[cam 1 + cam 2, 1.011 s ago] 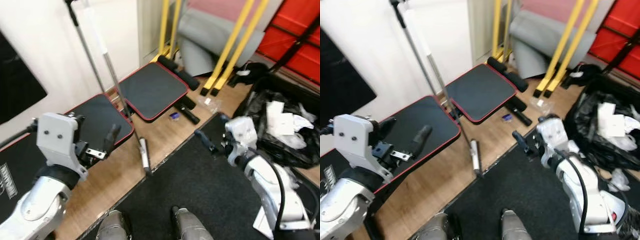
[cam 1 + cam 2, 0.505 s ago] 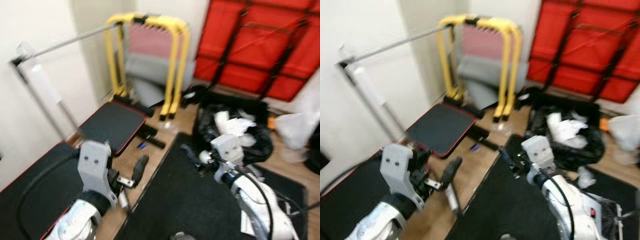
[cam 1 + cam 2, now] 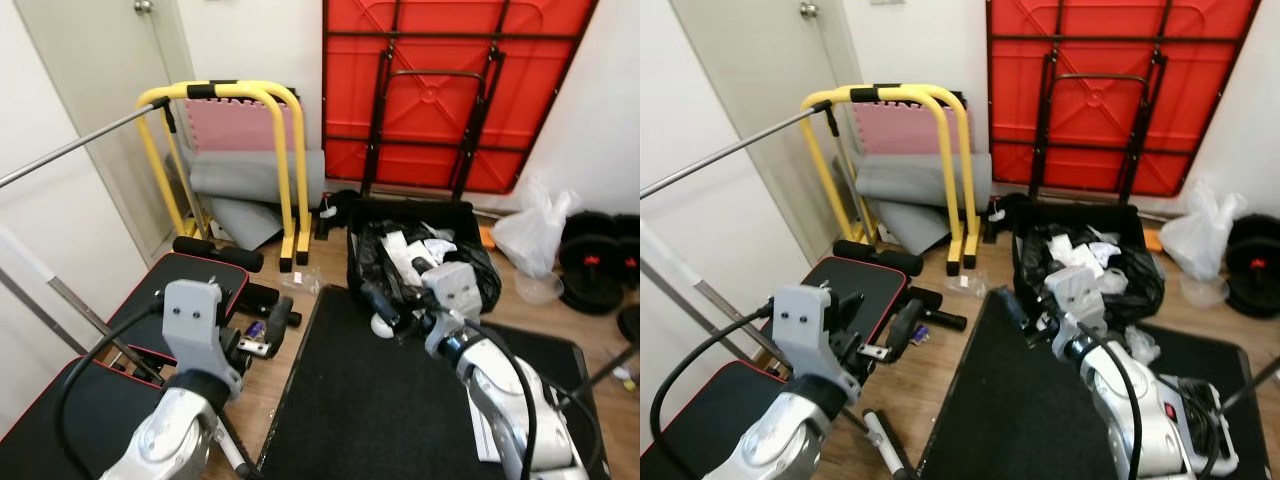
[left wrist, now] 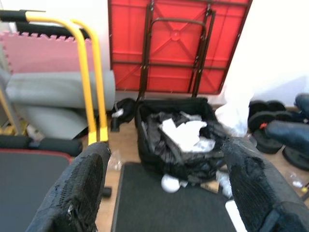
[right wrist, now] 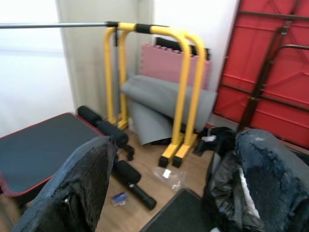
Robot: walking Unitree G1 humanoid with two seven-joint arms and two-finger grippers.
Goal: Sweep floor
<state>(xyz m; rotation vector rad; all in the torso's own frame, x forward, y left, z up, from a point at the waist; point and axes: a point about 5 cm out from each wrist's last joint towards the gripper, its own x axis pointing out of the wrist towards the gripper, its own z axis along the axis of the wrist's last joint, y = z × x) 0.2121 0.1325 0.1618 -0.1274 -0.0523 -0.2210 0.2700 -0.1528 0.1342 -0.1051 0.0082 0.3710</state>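
A long metal pole (image 3: 90,325) slants down on my left, and its white end (image 3: 885,440) rests on the wooden floor (image 3: 270,400) beside the black mat (image 3: 370,400). Whether it is a broom I cannot tell. Small litter lies on the floor: a clear wrapper (image 3: 968,283), a blue scrap (image 3: 923,330) and a white ball (image 4: 170,182). My left gripper (image 3: 275,322) is raised above the floor by the bench, open and holding nothing. My right gripper (image 3: 385,305) hovers over the mat's far edge, open and holding nothing. The wrist views show each pair of fingers (image 4: 79,188) (image 5: 77,188) spread wide.
A black, red-edged bench (image 3: 185,295) lies at my left. Yellow bars (image 3: 285,170), rolled grey mats (image 3: 250,175) and a folded red table (image 3: 450,90) stand at the back wall. A black bag of rubbish (image 3: 420,250) sits past the mat; weight plates (image 3: 595,270) lie far right.
The whole view has swung up and to the right, from the bench and floor to the back wall. Both grippers stay raised and open.
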